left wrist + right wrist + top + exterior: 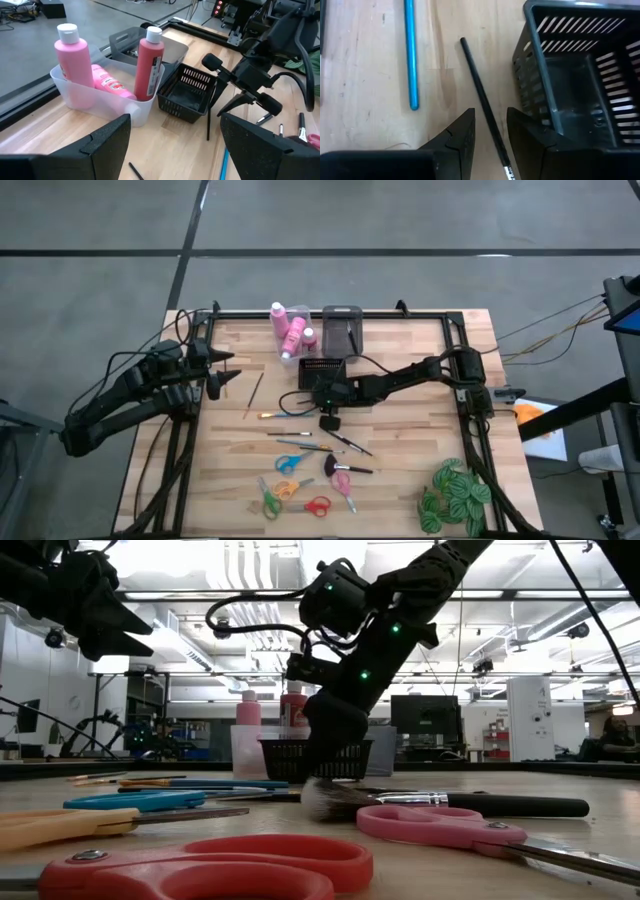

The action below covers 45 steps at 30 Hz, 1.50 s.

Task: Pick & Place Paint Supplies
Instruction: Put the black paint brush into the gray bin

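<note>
On the pale wooden plank table (400,370), framed by black rails, the right gripper (490,132) hangs beside the black slatted basket (322,370), fingers nearly together around a thin black paintbrush (482,102) that slants down to the boards. At the table's left edge the left gripper (172,137) waits, fingers spread wide and empty. Three pink bottles (290,328) sit in a clear bin (107,97) at the far edge, beside a grey bin (342,325). Loose paintbrushes (300,442) and scissors (285,492) lie scattered over the near boards, a green plant (452,495) at the right corner. Beyond, grey floor, with a workshop under bright ceiling lights.
</note>
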Each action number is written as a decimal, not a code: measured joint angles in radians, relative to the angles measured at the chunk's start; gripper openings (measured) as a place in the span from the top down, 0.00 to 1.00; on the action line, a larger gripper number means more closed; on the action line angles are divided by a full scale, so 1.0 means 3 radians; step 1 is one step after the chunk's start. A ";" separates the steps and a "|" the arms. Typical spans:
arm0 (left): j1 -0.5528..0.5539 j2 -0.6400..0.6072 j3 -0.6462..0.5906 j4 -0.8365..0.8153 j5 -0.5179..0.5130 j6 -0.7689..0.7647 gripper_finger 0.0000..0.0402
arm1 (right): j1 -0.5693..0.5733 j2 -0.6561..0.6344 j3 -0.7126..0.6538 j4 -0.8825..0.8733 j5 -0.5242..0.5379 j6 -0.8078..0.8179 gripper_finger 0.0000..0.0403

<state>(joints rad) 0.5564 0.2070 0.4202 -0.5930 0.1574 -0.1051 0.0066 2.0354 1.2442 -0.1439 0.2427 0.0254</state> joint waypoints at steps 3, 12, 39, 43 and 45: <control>0.0000 0.0000 0.0000 -0.0004 0.0000 0.0000 0.23 | -0.0011 0.0000 -0.0023 -0.0008 -0.0057 -0.0004 0.73; 0.0000 0.0000 0.0000 -0.0010 0.0000 0.0000 0.23 | -0.0011 -0.0001 -0.0091 -0.0032 -0.0205 0.0024 0.73; 0.0000 -0.0001 -0.0003 -0.0009 0.0000 0.0000 0.23 | 0.0218 -0.0012 -0.0047 0.0011 0.0672 0.0704 0.73; 0.0000 -0.0001 -0.0003 -0.0009 0.0000 0.0000 0.23 | 0.0299 -0.0009 -0.0048 0.0032 0.1023 0.1404 0.73; 0.0000 -0.0001 -0.0003 -0.0009 0.0000 0.0000 0.23 | 0.0342 -0.0009 -0.0048 0.0033 0.1139 0.1860 0.73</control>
<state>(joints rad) 0.5564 0.2066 0.4194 -0.5957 0.1574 -0.1051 0.1093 2.0328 1.2297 -0.1341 0.5844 0.5834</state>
